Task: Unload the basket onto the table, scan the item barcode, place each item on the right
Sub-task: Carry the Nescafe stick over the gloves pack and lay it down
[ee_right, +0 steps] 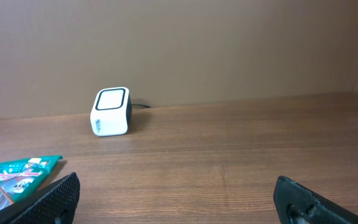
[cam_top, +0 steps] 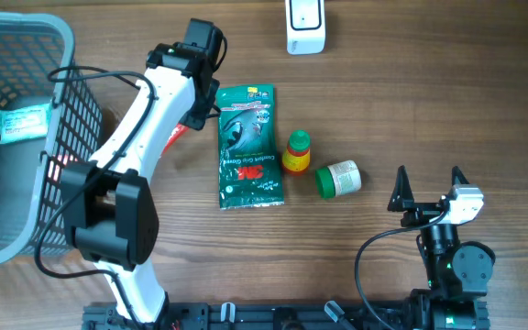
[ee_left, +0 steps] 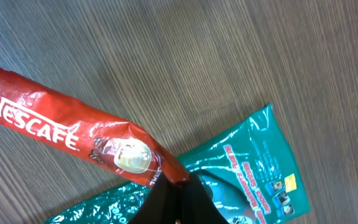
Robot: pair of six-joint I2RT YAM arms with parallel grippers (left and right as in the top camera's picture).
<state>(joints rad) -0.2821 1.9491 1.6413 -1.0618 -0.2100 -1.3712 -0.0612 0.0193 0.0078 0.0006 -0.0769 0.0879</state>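
My left gripper (ee_left: 183, 185) is shut on one end of a long red Nescafe sachet (ee_left: 61, 127), which hangs out to the left above the wood. In the overhead view the left gripper (cam_top: 194, 112) sits just left of a green 3M packet (cam_top: 248, 147), and only a red sliver of the sachet (cam_top: 174, 136) peeks out under the arm. No barcode shows on the sachet. The white scanner (cam_top: 305, 26) stands at the table's far edge, also in the right wrist view as the scanner (ee_right: 111, 112). My right gripper (cam_top: 429, 188) rests open and holds nothing.
A grey wire basket (cam_top: 58, 55) holding a bagged item stands at the far left. A red-and-yellow bottle with a green cap (cam_top: 296, 152) and a white jar with a green lid (cam_top: 339, 179) lie right of the green packet (ee_left: 260, 162).
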